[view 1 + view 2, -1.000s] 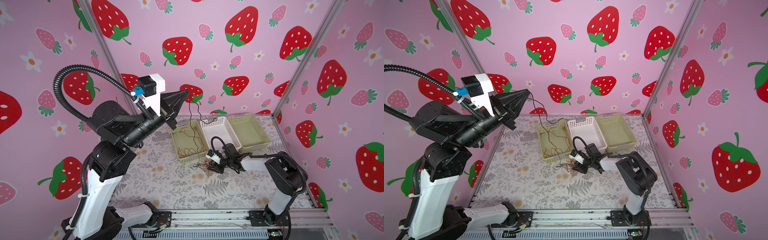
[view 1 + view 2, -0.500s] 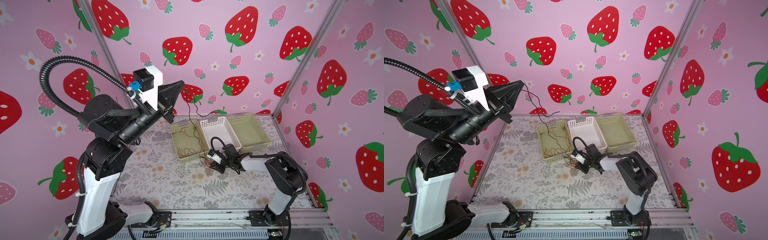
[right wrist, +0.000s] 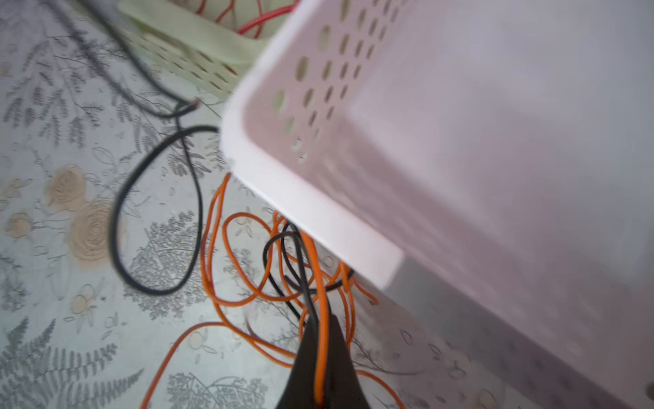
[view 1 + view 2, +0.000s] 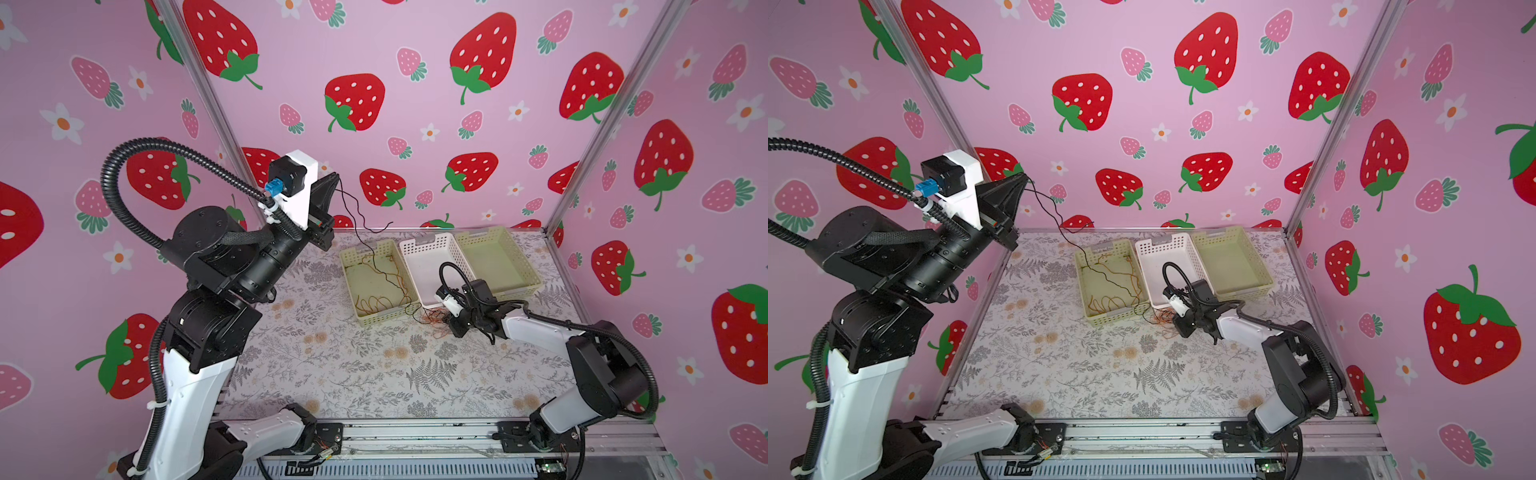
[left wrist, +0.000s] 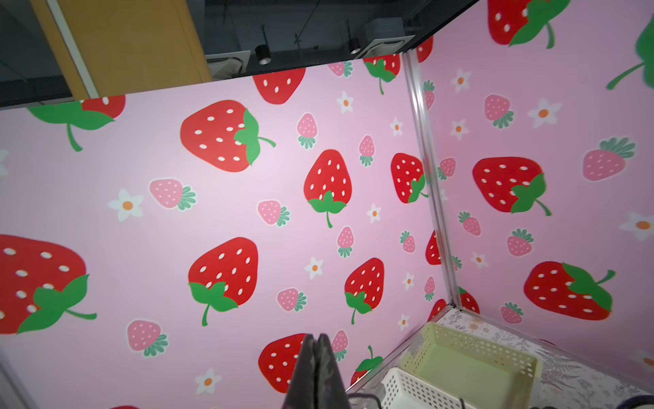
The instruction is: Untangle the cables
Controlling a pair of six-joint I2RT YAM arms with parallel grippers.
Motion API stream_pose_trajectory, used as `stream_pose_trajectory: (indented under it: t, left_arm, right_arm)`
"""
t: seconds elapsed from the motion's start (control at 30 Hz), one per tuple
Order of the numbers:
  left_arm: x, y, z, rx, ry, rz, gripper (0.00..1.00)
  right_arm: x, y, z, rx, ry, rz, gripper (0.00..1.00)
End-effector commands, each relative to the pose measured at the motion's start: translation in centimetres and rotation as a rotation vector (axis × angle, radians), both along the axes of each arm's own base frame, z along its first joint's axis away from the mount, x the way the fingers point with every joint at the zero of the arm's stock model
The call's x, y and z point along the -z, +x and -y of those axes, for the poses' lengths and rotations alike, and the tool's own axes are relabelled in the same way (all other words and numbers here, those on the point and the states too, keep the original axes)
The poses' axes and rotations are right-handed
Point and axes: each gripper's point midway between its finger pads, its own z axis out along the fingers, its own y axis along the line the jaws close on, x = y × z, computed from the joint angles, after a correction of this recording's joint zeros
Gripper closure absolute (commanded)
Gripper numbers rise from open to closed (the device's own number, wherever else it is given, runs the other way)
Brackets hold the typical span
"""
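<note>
The left gripper [image 4: 336,179] rides high above its bent arm, jaws together; the right gripper [image 3: 320,320] lies low beyond its outstretched arm, closed.

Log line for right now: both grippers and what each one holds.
left gripper: raised, shut on black cable | right gripper: at table by white basket, shut on orange cable | tangle: not yet undone
</note>
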Motion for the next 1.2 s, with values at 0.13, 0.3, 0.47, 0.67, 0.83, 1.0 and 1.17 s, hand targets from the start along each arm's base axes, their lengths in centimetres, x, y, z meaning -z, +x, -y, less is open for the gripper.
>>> stream_pose_trajectory:
  t: [0.13,0.3,0.47,0.67,0.83,1.0,1.17]
  left_arm:
    - [2.5,4.1,-5.5,-0.237,-0.014,-0.077,1.0]
    - [3.0,6.1,-8.3,-0.363,-0.003,-0.093,1.0]
    - [3.4,7.1,-9.6,-0.423,0.027,-0.089,1.0]
    - [3.8,7.8,-10.3,-0.448,0.04,-0.09,1.0]
    - [3.4,7.7,-10.9,-0.473,0.049,-0.079,1.0]
    - [3.3,7.4,-11.3,-0.493,0.062,-0.071,1.0]
    - [3.7,7.3,-10.4,-0.435,0.057,-0.083,1.0]
  right_arm:
    - [2.2,0.8,9.2,0.263,-0.199,-0.083,1.0]
    - [3.8,1.9,14.8,0.444,-0.303,-0.126,1.0]
    - [5.2,2.7,19.9,0.565,-0.429,-0.166,1.0]
    - [7.1,3.3,23.8,0.667,-0.465,-0.213,1.0]
    - [9.0,2.6,26.1,0.721,-0.5,-0.274,1.0]
    - [9.6,2.3,28.7,0.788,-0.528,-0.297,1.0]
    - [8.9,2.9,28.6,0.792,-0.481,-0.293,1.0]
